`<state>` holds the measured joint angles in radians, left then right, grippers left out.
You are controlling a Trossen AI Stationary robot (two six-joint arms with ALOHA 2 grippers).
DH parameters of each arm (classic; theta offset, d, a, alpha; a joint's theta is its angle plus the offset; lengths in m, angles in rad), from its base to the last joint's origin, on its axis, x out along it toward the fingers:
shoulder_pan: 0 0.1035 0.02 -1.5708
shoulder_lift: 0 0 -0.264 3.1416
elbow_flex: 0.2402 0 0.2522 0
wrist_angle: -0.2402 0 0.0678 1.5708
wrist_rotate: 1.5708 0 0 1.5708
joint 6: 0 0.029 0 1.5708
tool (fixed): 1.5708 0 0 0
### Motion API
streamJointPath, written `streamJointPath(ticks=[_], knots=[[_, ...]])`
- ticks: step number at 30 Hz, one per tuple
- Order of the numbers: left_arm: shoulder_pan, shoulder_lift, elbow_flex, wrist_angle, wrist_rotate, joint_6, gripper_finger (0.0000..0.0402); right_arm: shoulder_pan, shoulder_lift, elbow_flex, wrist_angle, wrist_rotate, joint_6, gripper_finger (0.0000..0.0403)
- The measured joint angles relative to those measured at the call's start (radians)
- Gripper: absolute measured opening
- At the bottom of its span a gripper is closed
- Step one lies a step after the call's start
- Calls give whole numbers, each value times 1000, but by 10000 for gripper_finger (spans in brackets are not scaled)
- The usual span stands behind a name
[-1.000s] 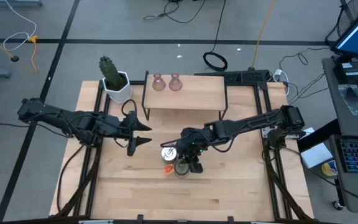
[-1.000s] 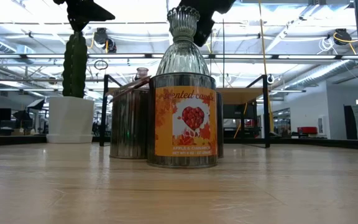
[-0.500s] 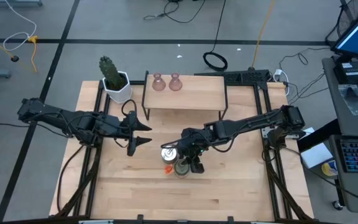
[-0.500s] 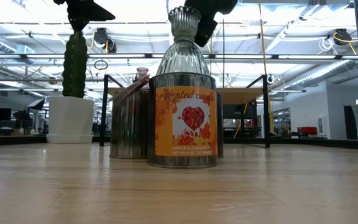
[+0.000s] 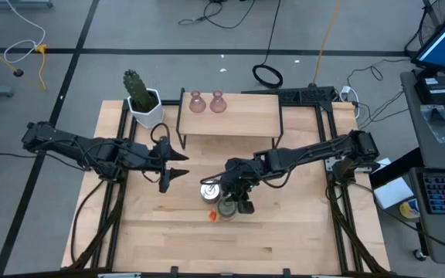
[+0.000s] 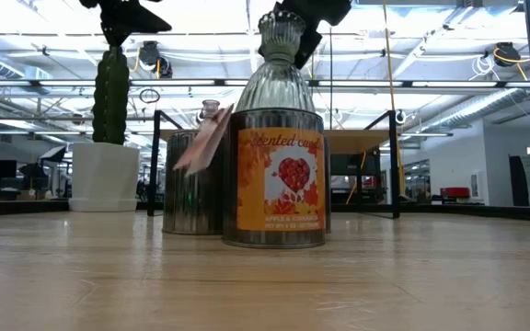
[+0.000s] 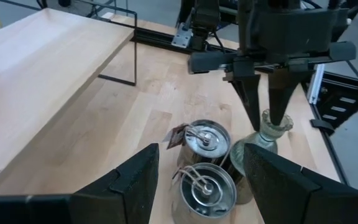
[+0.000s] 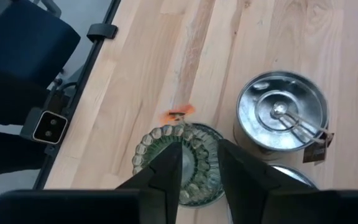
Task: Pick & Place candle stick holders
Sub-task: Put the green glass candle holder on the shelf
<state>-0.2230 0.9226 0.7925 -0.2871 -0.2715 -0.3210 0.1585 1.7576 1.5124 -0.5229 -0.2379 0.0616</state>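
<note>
1. Above the table, in the high view, the right gripper (image 5: 238, 202) hangs over a tight cluster near the table's middle: a silvery round metal tin (image 5: 209, 190), an olive-green ribbed glass candle stick holder (image 5: 226, 208) and a small orange scrap (image 5: 212, 216) just beside them. Two pinkish glass holders (image 5: 207, 102) stand on the raised wooden shelf (image 5: 238, 123) at the back, well apart from the cluster. The left gripper (image 5: 174, 167) waits left of centre with its fingers spread and nothing between them. A white pot with a green cactus (image 5: 143, 100) sits at the back left corner.

2. At table height, the low view shows a metal tin with an orange scented-candle label (image 6: 279, 179) in front, the green holder standing on top of it, its ribbed neck (image 6: 278, 29) rising into the dark fingers, and a second plain tin (image 6: 191, 184) alongside.

3. From the left wrist, the right gripper's two fingers (image 7: 280, 93) point down at a slant, close together over the green holder's rim (image 7: 270, 124), with two lidded tins (image 7: 205, 162) touching or nearly touching it.

4. From the right wrist, the narrow-set fingers (image 8: 166, 174) reach to the scalloped rim; whether they press on it cannot be told.

5. Risk, as a judgement: the glass neck is ribbed and the tins crowd it, so a weak or off-centre grip could let it slip or tilt and knock a tin.
</note>
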Motion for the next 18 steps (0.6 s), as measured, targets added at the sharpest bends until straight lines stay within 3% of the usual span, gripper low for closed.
streamJointPath(ticks=[9, 18], knots=[[0, 0, 0, 0, -19, 5, 234, 0, -1, 2, -25, -1, -23, 89], [0, 0, 0, 0, -19, 4, 235, 1, -2, 1, -27, -8, -48, 26]])
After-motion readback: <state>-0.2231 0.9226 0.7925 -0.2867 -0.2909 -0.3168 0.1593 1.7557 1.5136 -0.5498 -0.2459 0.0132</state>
